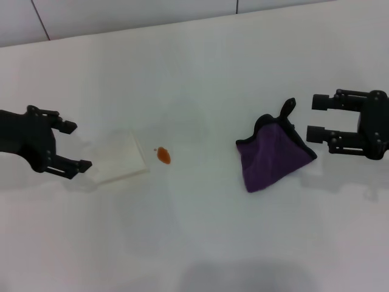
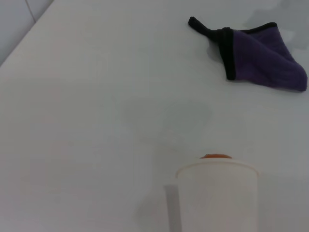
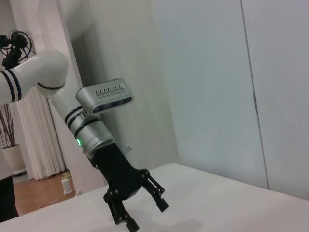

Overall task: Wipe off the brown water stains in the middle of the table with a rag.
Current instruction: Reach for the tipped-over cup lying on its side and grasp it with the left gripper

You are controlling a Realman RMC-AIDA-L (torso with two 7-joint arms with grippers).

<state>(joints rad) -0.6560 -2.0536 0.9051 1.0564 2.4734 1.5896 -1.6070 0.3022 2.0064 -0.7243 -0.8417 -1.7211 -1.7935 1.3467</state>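
The brown water stains (image 1: 163,156) are a small orange-brown blot with a tiny speck beside it, on the white table (image 1: 200,243) left of centre. The dark purple rag (image 1: 273,152), with black edging and a loop, lies crumpled to the right of centre. My right gripper (image 1: 313,117) is open and empty, just right of the rag and apart from it. My left gripper (image 1: 78,145) is open and empty at the far left. The left wrist view shows the rag (image 2: 263,60) and a sliver of the stain (image 2: 216,155) behind the cup. The right wrist view shows the left gripper (image 3: 147,216) far off.
A cream-white paper cup (image 1: 121,158) lies between my left gripper and the stain, close to the stain; it also shows in the left wrist view (image 2: 217,198). The table's far edge meets a pale wall (image 1: 121,15).
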